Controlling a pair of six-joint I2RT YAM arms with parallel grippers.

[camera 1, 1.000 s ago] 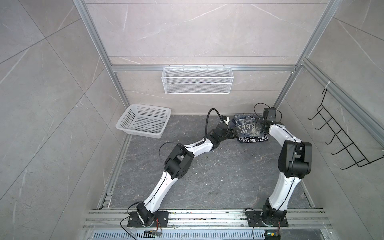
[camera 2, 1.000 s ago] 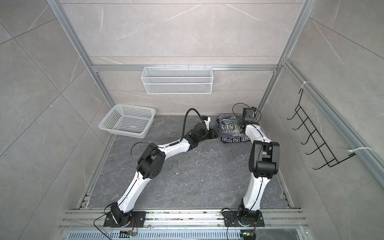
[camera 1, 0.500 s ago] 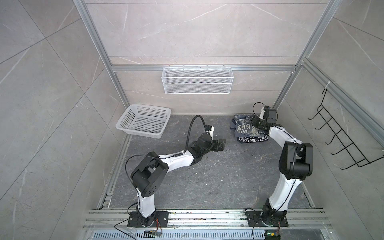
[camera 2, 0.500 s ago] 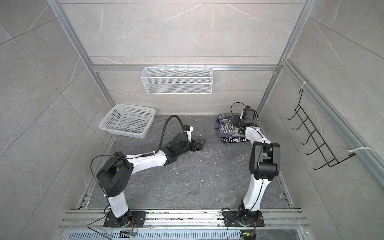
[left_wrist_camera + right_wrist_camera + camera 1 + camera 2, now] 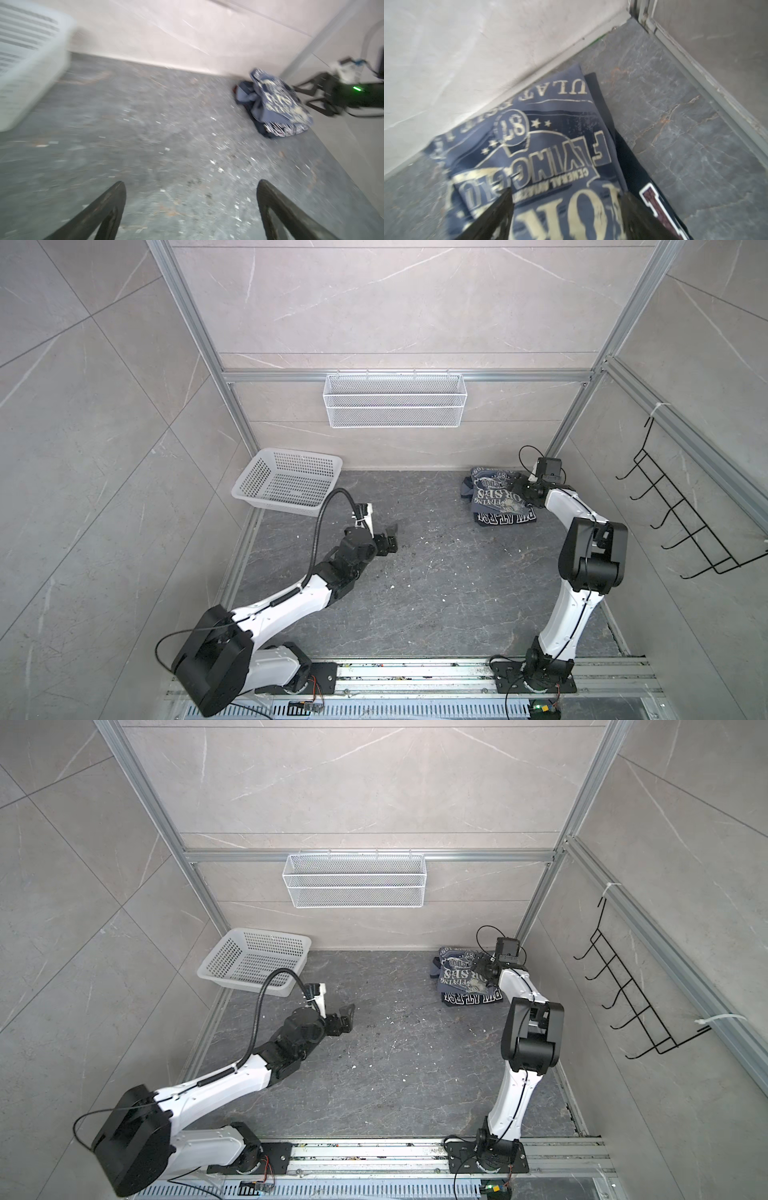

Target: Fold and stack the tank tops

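A dark, stone-patterned surface [image 5: 436, 593] inside a tiled, metal-framed booth is shown from above, with two white-and-black arms based at 6 o'clock. Compared with a second ago, the left arm [image 5: 282, 605] is drawn well away from the clothes and is folded low towards 9 o'clock. It is near a white perforated basket [image 5: 286, 483], which is set at 10 o'clock. The right arm [image 5: 577, 556] is kept at the clothes.

Both tank tops are laid folded in one pile at 1 o'clock, close to the back wall. The slate blue-grey tank top [image 5: 496, 493], printed in pale lettering, is placed on top. The navy tank top [image 5: 505, 519] is seen beneath it, its block letters showing at the 6 o'clock edge. From this, the stacking is judged all but done.

The left end effector [image 5: 394, 538] is spread wide and is empty, and it is held over bare surface. In the right wrist view, the right end effector [image 5: 565, 192] is seen released, its jaws apart over the upper top's print. Whether the cloth is touched cannot be told.
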